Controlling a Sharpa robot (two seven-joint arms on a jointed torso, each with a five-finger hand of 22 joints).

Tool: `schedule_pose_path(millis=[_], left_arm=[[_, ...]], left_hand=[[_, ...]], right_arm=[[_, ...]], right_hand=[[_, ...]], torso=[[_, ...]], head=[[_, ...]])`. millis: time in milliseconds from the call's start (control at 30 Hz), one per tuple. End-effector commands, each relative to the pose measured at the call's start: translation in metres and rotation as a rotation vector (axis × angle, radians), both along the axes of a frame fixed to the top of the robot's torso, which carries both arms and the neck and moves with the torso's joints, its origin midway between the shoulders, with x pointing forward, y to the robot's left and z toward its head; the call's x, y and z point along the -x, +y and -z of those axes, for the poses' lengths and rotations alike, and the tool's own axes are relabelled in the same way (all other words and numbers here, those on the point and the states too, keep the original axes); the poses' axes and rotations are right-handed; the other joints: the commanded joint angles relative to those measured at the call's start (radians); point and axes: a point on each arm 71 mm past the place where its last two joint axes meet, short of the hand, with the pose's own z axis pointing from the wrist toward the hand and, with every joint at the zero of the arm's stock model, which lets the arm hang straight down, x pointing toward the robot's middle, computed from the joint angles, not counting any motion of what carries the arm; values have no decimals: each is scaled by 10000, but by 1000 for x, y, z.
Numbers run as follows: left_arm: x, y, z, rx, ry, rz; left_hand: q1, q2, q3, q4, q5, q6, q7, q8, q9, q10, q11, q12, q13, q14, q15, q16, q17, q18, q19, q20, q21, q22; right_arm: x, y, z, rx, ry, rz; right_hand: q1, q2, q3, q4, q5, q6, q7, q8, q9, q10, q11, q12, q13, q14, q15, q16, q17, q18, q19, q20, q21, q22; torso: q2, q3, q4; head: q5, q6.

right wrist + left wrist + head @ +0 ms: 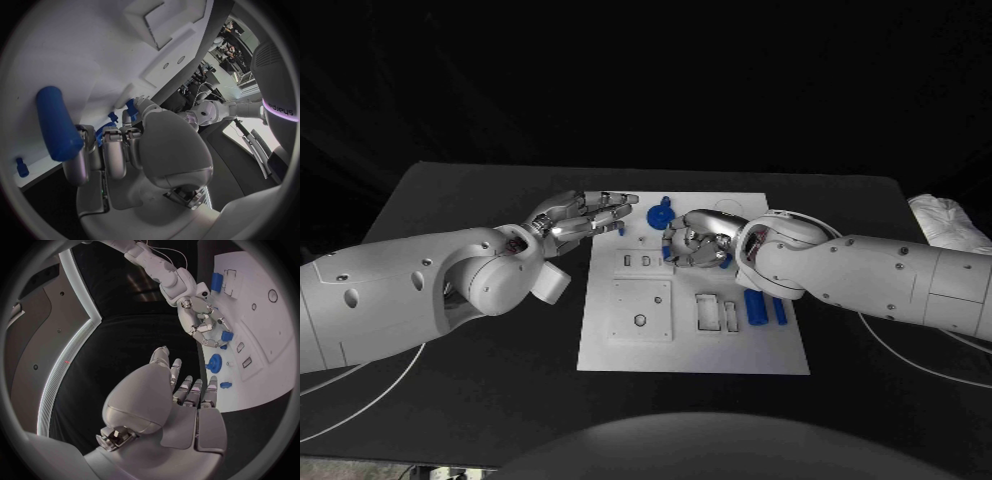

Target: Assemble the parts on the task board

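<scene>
Silver, my right hand (700,240) curls palm-down over the far part of the white task board (626,352), fingers closed on a small blue part (227,335). My left hand (577,217) hovers at the board's far left edge, fingers spread and extended, holding nothing. Two blue cylinders (764,306) lie on the board's right side.

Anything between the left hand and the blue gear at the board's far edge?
Nothing visible. The left hand hovers open at the task board's left far corner; the blue gear lies just beyond its fingertips, bare board between. The right hand sits on the gear's other side.
</scene>
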Motion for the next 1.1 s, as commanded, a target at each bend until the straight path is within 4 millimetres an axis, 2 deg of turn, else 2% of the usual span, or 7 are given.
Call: schedule_pose_path(millis=[33, 500, 900, 1100], left_arm=[[1, -2, -1, 50, -59, 216], [0, -1, 0, -32, -19, 222], [0, -1, 1, -68, 19, 225], [0, 0, 1, -78, 27, 211]], left_hand=[[44, 12, 57, -1, 54, 49, 261, 27, 13, 40, 44, 41, 14, -11, 51, 59, 8, -168, 36, -6, 56, 11], [44, 12, 57, -1, 54, 49, 261, 27, 13, 40, 44, 41, 14, -11, 51, 59, 8, -168, 36, -6, 56, 11], [39, 17, 60, 2, 54, 59, 269, 33, 14, 42, 52, 42, 14, -11, 57, 63, 8, -181, 41, -6, 59, 12], [39, 17, 60, 2, 54, 59, 269, 33, 14, 42, 52, 42, 14, -11, 57, 63, 8, -181, 41, -6, 59, 12]], right_arm=[[2, 1, 2, -104, 100, -124], [2, 1, 4, 26, 226, -139], [2, 2, 3, 136, -7, -262], [2, 2, 2, 104, -142, -258]], right_hand=[[-101, -15, 53, -31, 6, 1, 29, -71, -17, 1075, 48, 3, 2630, 1042, 43, 35, 2635, 107, -20, 35, -46, 2192], [-130, -58, 103, -201, -123, -345, 107, -411, -163, 1075, 108, 3, 2630, 1042, 92, 35, 2635, 130, -93, 80, -135, 2162], [-123, -96, 101, -283, -200, -466, 131, -472, -170, 1075, 129, 3, 2630, 1042, 110, 35, 2635, 132, -99, 97, -148, 2159], [-101, -42, 125, -361, -243, -336, 120, -359, -98, 1075, 131, 3, 2630, 1042, 119, 35, 2635, 131, -95, 110, -150, 2161]], torso=[[-1, 0, 7], [7, -3, 5], [4, 0, 8], [1, -1, 6]], head=[[-21, 2], [-24, 2], [-10, 2], [-7, 2]])
